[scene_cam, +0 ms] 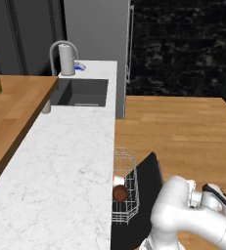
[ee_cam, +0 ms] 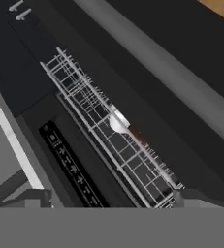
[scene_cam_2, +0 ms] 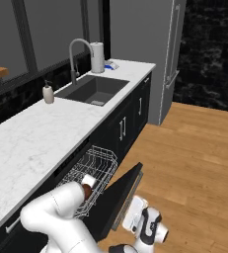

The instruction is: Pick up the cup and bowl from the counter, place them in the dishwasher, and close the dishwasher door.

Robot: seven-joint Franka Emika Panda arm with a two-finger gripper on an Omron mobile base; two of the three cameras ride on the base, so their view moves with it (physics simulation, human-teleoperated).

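The cup [scene_cam: 118,180] [scene_cam_2: 89,179] and the dark reddish-brown bowl [scene_cam: 120,193] [scene_cam_2: 87,191] lie side by side in the dishwasher's white wire rack [scene_cam: 127,161] [scene_cam_2: 99,159], which is pulled out below the counter [scene_cam: 60,161] [scene_cam_2: 31,138]. In the hand view the cup [ee_cam: 117,122] and bowl [ee_cam: 137,135] show through the rack wires [ee_cam: 79,92]. The dishwasher door [scene_cam: 146,183] [scene_cam_2: 118,195] stands tilted, partly raised. My gripper [scene_cam_2: 130,217] [ee_cam: 113,198] is low by the door's outer edge, open, holding nothing.
A sink [scene_cam: 80,92] [scene_cam_2: 93,89] with a faucet [scene_cam_2: 78,49] and a tall white cylinder [scene_cam: 66,59] sits at the counter's far end. A soap bottle [scene_cam_2: 48,93] stands beside it. A wooden board [scene_cam: 11,112] runs along the left. Wood floor [scene_cam_2: 194,153] lies open to the right.
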